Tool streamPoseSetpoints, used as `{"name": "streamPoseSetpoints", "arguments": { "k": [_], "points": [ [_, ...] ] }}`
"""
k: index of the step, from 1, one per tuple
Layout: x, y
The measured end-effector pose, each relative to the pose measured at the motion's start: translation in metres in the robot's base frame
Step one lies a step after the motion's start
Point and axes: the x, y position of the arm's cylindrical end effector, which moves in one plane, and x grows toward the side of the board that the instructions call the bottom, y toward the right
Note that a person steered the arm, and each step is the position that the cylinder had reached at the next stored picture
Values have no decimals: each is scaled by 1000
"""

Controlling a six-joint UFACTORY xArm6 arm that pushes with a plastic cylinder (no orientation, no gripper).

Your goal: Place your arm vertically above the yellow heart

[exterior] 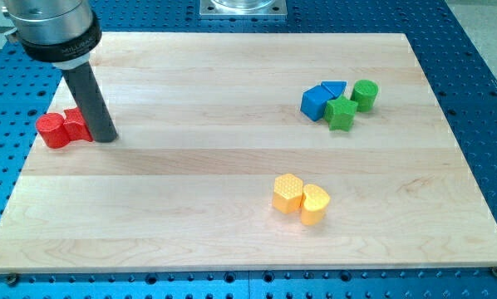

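We are at the opening step: the approach to the yellow heart (315, 203) is not made. My tip (104, 136) stands well apart from it, far toward the view's left and somewhat toward the view's top.

Where the heart lies: on the desk (190, 216), touching a yellow hexagon (287, 193) that sits on its left side. Both are in the lower part of the board, to the right of centre. Which of the two is the heart we judge by outline only; the right one tapers toward the view's bottom, the left one shows flat facets.

Next move, as we judge it: a long diagonal slide toward the view's right and bottom, ending at a spot straight toward the view's top from the heart. The hexagon hugs the heart's left, so the line should come in from above rather than from the left, or we nudge the pair. The path between looks free of blocks.

Pose: the rod comes down from the view's top left corner, leaning slightly, its end on the wood. Far left of the heart, two red blocks sit against the rod: a red cylinder (52, 130) and a second red block (76, 124), the nearer one touching or just beside my tip.

Up and right of the heart: blue cube (316, 102), blue triangle (334, 87), green block (341, 114), green cylinder (366, 94), clustered.

Jaws: none on this rig; no open or closed state to note.
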Motion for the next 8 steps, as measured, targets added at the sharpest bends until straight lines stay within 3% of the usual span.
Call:
{"name": "streamPoseSetpoints", "arguments": {
  "k": [1, 3, 4, 5, 6, 7, 8],
  "points": [
    [14, 5],
    [152, 51],
    [184, 79],
    [186, 83],
    [186, 141],
    [186, 252],
    [186, 314]
  ]
}}
